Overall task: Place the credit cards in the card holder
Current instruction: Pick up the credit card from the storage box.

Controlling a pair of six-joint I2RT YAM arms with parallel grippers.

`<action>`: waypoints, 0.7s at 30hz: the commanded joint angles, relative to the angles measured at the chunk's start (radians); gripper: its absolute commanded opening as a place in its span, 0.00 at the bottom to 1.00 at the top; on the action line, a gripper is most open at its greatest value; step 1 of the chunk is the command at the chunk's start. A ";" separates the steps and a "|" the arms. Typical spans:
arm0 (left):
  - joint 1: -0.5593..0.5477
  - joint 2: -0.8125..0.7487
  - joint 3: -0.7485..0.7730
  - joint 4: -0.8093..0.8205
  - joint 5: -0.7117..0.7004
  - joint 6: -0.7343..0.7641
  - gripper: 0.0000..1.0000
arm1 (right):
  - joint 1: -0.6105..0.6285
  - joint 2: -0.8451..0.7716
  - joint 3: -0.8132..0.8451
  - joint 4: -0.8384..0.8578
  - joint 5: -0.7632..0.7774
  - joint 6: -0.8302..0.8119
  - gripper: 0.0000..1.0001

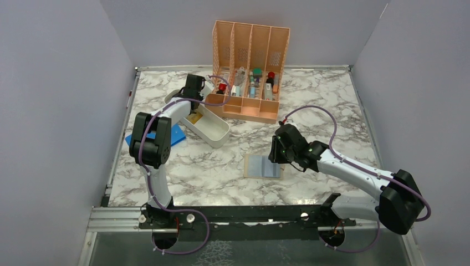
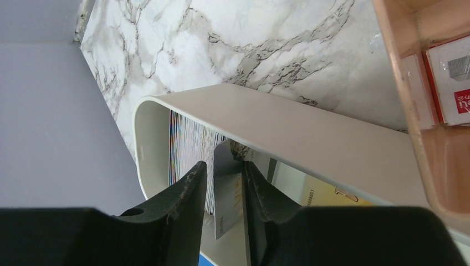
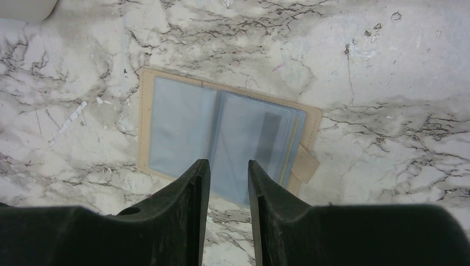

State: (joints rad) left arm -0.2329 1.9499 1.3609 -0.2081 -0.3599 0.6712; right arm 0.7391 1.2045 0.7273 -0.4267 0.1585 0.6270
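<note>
My left gripper [image 1: 193, 109] reaches down into the white tray [image 1: 217, 133]. In the left wrist view its jaws [image 2: 224, 163] straddle a pale silver credit card [image 2: 227, 194] that leans against the right finger, with a thin gap still showing at the left finger. A stack of cards [image 2: 188, 144] stands on edge behind it, and a yellow card [image 2: 321, 197] lies under the tray's rim [image 2: 310, 133]. The tan card holder [image 1: 264, 166] lies open on the table, its clear sleeves [image 3: 177, 127] facing up. My right gripper [image 3: 229, 162] hovers over its far edge, open and empty.
The orange slotted rack [image 1: 249, 61] with small items stands behind the tray, and its corner [image 2: 438, 160] is close to the right of my left gripper. A blue flat sheet [image 1: 176, 134] lies left of the tray. Grey walls enclose the marble table.
</note>
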 commanded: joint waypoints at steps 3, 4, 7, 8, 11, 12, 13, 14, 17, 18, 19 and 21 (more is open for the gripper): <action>0.004 -0.023 0.041 -0.006 -0.016 0.013 0.28 | -0.006 0.001 0.016 0.030 -0.020 -0.009 0.37; 0.005 -0.022 0.045 -0.011 -0.014 0.013 0.27 | -0.006 0.002 0.016 0.030 -0.019 -0.010 0.37; 0.003 -0.022 0.056 -0.025 -0.005 0.007 0.27 | -0.007 0.003 0.017 0.031 -0.019 -0.012 0.37; 0.004 -0.023 0.059 -0.030 -0.003 0.005 0.27 | -0.007 0.003 0.015 0.030 -0.019 -0.012 0.37; 0.003 -0.029 0.068 -0.046 0.005 -0.004 0.26 | -0.008 0.001 0.016 0.030 -0.019 -0.013 0.37; 0.003 -0.034 0.072 -0.051 0.009 -0.012 0.25 | -0.009 0.000 0.015 0.030 -0.020 -0.012 0.37; 0.003 -0.039 0.077 -0.060 0.016 -0.022 0.25 | -0.009 -0.001 0.015 0.029 -0.019 -0.012 0.37; 0.003 -0.047 0.082 -0.068 0.022 -0.035 0.24 | -0.009 -0.003 0.016 0.028 -0.019 -0.012 0.37; 0.003 -0.065 0.111 -0.111 0.071 -0.081 0.17 | -0.009 -0.011 0.012 0.027 -0.020 -0.012 0.37; 0.003 -0.068 0.123 -0.131 0.085 -0.098 0.11 | -0.010 -0.014 0.010 0.027 -0.020 -0.012 0.37; 0.003 -0.071 0.136 -0.151 0.094 -0.118 0.05 | -0.009 -0.018 0.009 0.027 -0.019 -0.012 0.37; 0.003 -0.080 0.159 -0.195 0.112 -0.159 0.00 | -0.010 -0.025 0.006 0.025 -0.020 -0.012 0.37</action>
State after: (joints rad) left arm -0.2333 1.9427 1.4471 -0.3462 -0.3058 0.6003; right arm 0.7372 1.2037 0.7273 -0.4194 0.1482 0.6266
